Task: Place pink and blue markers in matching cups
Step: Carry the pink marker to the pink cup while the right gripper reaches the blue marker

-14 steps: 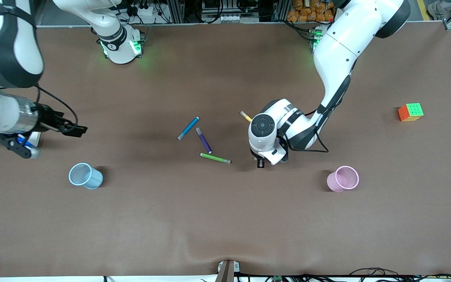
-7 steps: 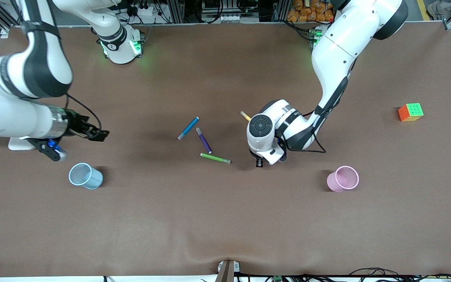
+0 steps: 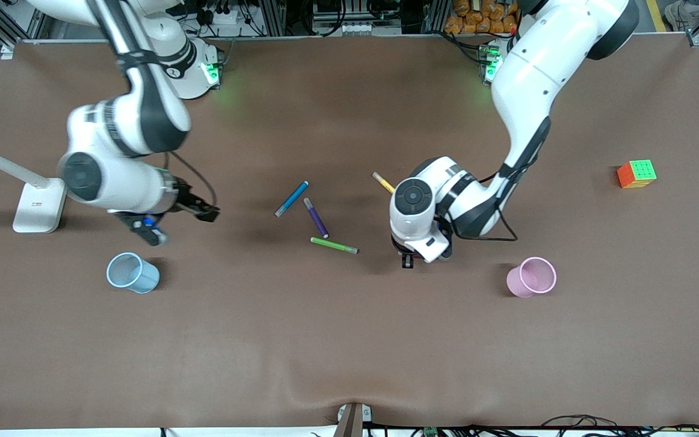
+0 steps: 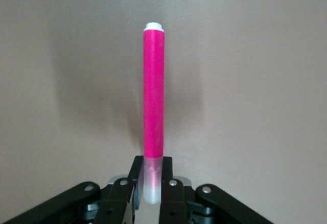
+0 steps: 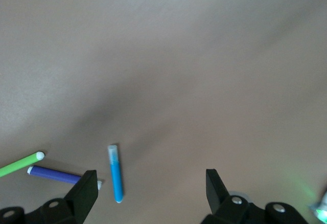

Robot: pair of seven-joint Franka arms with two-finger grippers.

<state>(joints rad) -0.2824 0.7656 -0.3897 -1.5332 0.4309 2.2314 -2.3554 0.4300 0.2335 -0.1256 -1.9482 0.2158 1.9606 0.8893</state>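
Observation:
My left gripper (image 4: 152, 165) is shut on the pale cap end of the pink marker (image 4: 154, 91), which sticks straight out from the jaws above bare table. In the front view that gripper (image 3: 407, 260) hangs between the green pen and the pink cup (image 3: 531, 277), and the hand hides the marker. The blue marker (image 3: 292, 198) lies on the table mid-way along it, also in the right wrist view (image 5: 116, 175). My right gripper (image 3: 150, 230) is open and holds nothing (image 5: 152, 183), over bare table close to the blue cup (image 3: 133, 273).
A purple pen (image 3: 316, 218), a green pen (image 3: 334, 245) and a yellow pen (image 3: 381, 181) lie near the blue marker. A colour cube (image 3: 636, 173) sits toward the left arm's end. A white stand (image 3: 37, 203) stands at the right arm's end.
The right arm has swung from its end of the table toward the middle. The left gripper has shut on the pink marker, and its hand has shifted slightly toward the pink cup.

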